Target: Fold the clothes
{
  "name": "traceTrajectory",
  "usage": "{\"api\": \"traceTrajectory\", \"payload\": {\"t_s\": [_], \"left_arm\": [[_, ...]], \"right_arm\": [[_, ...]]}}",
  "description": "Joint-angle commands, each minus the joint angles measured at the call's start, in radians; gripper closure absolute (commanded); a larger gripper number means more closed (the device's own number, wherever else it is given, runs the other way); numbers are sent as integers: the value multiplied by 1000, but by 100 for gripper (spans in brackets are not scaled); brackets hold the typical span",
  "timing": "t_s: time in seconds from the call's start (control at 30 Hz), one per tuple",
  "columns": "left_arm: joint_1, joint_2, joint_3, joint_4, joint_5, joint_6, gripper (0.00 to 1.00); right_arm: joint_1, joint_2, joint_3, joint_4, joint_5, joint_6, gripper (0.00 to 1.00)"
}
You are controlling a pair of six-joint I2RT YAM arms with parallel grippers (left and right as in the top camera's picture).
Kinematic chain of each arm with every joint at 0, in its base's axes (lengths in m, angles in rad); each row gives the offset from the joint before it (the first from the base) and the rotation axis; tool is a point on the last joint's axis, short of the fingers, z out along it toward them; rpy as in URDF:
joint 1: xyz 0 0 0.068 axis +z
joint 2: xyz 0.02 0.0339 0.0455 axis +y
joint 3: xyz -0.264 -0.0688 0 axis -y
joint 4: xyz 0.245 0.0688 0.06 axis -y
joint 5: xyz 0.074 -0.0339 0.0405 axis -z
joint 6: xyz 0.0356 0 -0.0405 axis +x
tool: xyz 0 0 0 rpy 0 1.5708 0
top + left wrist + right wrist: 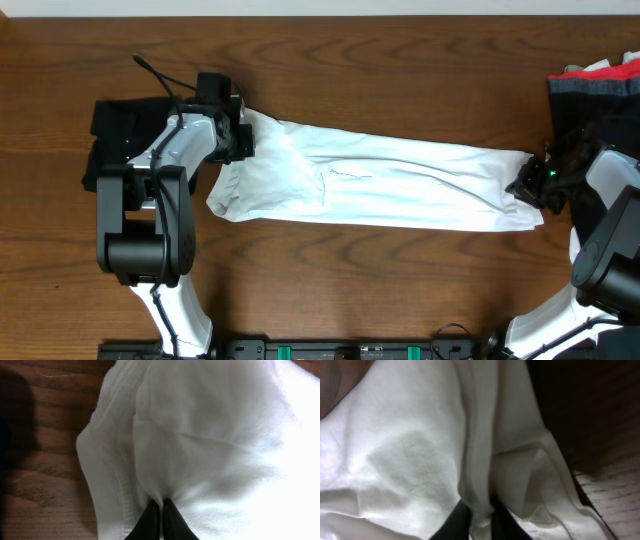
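Note:
The clothes in hand are a white T-shirt (380,185), stretched in a long band across the table between both arms. My left gripper (243,135) is shut on its left end; in the left wrist view the black fingertips (153,519) pinch a thin fold of white T-shirt (215,435). At the right end my right gripper (532,180) is shut on the cloth. In the right wrist view a bunched ridge of the white T-shirt (410,460) sits squeezed between the two dark fingers (457,520). The logo patch is hidden.
A black folded garment (125,130) lies at the far left, under the left arm. A pile of dark and red clothes (595,85) sits at the back right corner. Bare wooden table (380,290) lies in front of the shirt.

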Motion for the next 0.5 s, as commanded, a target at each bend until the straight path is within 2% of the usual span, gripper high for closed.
{"api": "traceTrajectory", "payload": {"t_s": [0.0,0.1,0.27,0.47], "left_arm": [[5,13,-9,-18,-27,2,94],[5,13,-9,-18,-27,2,94],[5,13,-9,-18,-27,2,94],[5,13,-9,-18,-27,2,94]], "right_arm": [[-28,12,-10,-12,-34,4,92],[-50,12,-10,-38,-32,3,98],[-109,12,-10,-34,-22,-2,99],[-183,11,-10,13,-156,-46,99]]}}
